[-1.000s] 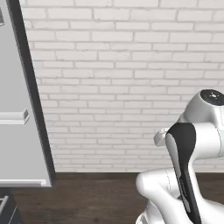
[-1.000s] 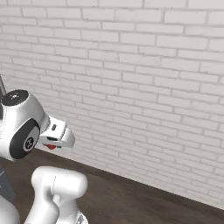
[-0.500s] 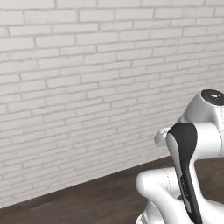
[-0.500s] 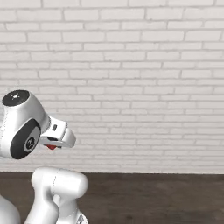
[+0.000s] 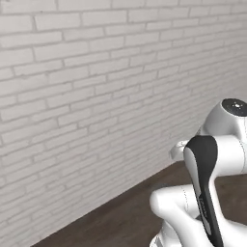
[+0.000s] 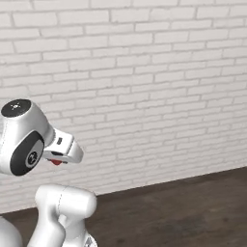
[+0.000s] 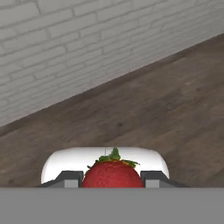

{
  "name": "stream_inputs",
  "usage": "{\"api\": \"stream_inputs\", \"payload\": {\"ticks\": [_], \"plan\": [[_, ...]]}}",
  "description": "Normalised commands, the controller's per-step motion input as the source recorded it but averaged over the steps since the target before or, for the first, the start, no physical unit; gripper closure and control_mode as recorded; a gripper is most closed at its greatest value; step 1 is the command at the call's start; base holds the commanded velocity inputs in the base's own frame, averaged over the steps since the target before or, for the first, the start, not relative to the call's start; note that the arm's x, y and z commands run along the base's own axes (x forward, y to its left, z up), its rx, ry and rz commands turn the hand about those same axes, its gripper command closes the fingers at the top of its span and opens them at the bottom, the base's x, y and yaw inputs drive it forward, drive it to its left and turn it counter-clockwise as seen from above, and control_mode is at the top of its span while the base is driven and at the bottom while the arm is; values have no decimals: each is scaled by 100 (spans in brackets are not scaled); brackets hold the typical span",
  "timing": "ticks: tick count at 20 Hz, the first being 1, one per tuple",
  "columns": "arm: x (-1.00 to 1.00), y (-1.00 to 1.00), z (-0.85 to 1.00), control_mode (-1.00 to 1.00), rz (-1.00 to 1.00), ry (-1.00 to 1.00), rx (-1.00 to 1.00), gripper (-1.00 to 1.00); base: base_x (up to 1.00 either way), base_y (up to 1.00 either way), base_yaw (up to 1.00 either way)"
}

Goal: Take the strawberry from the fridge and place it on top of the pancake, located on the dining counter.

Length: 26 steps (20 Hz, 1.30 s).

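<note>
In the hand view my gripper (image 7: pixel 112 179) is shut on the red strawberry (image 7: pixel 112 172). The berry sits between the two dark fingertips with its green leaves on top. In the right base view a bit of the strawberry (image 6: pixel 57 162) peeks out red under the white hand, which is held close to the arm's body. The arm is folded up above the base in the left base view. The fridge, the pancake and the dining counter are out of view.
A white brick wall (image 5: pixel 72 96) runs across both base views, the same wall (image 6: pixel 144 72) standing close ahead. Dark wood floor (image 6: pixel 183 207) lies at its foot, and this floor (image 7: pixel 166 100) also spreads below the hand.
The whole picture has shifted, so the base has turned. The grey fridge side at the left a second ago has slid out of view. The arm's pose and its hold on the strawberry are unchanged.
</note>
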Motion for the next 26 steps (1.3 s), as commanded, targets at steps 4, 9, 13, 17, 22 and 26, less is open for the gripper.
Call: {"api": "stream_inputs", "payload": {"ticks": [4,9,13,17,22,26], "plan": [[0,0,0,100,0,0,0,100,95,0,-35],[0,0,0,100,0,0,0,100,98,-2,-32],[0,0,0,100,0,0,0,100,92,-20,-54],[0,0,0,100,0,0,0,100,71,-24,-66],[0,0,0,100,0,0,0,100,70,-23,-67],[0,0,0,100,0,0,0,100,73,-18,-67]]}}
